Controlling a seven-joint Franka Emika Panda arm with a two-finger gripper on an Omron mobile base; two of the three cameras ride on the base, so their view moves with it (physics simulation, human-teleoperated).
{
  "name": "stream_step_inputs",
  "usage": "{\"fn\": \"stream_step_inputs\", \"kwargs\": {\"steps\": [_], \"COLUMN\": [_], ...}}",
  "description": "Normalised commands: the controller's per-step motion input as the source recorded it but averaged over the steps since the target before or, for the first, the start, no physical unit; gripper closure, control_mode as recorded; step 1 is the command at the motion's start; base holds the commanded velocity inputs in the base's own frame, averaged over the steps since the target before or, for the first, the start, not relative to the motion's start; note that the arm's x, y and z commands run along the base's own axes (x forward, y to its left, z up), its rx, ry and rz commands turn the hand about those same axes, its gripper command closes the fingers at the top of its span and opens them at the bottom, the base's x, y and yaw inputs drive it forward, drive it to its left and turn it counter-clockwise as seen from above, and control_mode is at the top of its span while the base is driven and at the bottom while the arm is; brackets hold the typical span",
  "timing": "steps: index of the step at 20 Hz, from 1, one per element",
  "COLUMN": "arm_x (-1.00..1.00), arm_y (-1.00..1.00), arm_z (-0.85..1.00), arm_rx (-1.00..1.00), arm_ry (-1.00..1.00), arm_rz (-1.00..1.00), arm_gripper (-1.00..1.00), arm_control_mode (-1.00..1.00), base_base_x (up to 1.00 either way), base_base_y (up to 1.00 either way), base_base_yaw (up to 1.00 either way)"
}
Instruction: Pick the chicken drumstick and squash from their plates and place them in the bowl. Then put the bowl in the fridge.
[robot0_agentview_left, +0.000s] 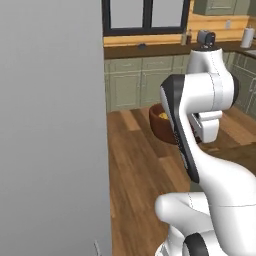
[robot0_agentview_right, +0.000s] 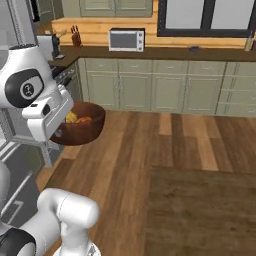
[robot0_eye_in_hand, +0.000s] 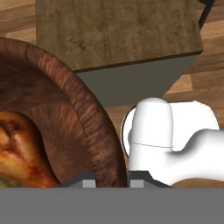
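**Item: bowl (robot0_agentview_right: 82, 129).** Dark reddish-brown, wood-look, thick-walled. Carried in the air above the wooden floor (robot0_agentview_right: 165, 155), well clear of any tabletop, beside the robot's white forearm.

**Contents.** The chicken drumstick (robot0_eye_in_hand: 19, 151) lies inside against the inner wall, glossy orange-brown. The right base view shows a yellow lump beside it, taken to be the squash (robot0_agentview_right: 71, 118); the left base view shows a yellow patch in the bowl's mouth.

**End effector (robot0_eye_in_hand: 112, 179).** Pressed together on the bowl's rim: in the hand view one finger tip stands on each side of the wall, inside and outside. The grip is on one edge alone, nothing supports the far side.

**Fridge (robot0_agentview_left: 52, 125).** A tall grey slab takes up the left of the left base view, close to the arm. Judged to be the door or side; some of the interior can be seen at the left of the right base view, so the fridge stands open.

**Stage.** Both foods appear loaded; the carry to the fridge is judged to be in hand.

**Hazards.**
- A rim pinch leaves the bowl's weight hanging off one side; a quick swing could rotate it in the fingers and tip the food out.
- The wall is glossy; it could slip down through the fingers.
- The grey slab is near; the bowl's far edge could strike it on the turn.
- The arm hides much of the bowl from the left base view, so clearance is hard to judge.
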Motion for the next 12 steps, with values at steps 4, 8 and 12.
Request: {"fn": "stream_step_inputs", "kwargs": {"steps": [4,8,12], "arm_x": [0.00,0.00,0.00], "arm_y": [0.00,0.00,0.00], "arm_z": [0.00,0.00,0.00], "arm_rx": [0.00,0.00,0.00], "arm_ry": [0.00,0.00,0.00], "arm_rz": [0.00,0.00,0.00], "arm_gripper": [1.00,1.00,1.00], "arm_control_mode": [1.00,1.00,1.00], "base_base_x": [0.77,0.75,0.71], "base_base_y": [0.00,0.00,0.00], "base_base_yaw": [0.01,0.01,0.01]}}
